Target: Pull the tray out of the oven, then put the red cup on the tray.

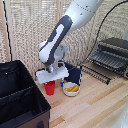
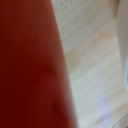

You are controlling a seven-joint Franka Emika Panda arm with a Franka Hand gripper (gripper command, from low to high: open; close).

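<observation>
**Arm low over the red cup, tray already out**

The boxy black countertop toaster oven [image 1: 114, 55] sits at the exterior view's right, its flat dark barred metal tray [image 1: 97, 71] drawn forward to receive a load. The gripper [image 1: 50, 81] hangs directly over the small bright red cup [image 1: 49, 88], beside a white bowl [image 1: 71, 90]; it is open, not gripping.

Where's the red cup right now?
In the exterior view the red cup stands on the wooden table, directly under the gripper, between the black fabric box and the white bowl.
</observation>
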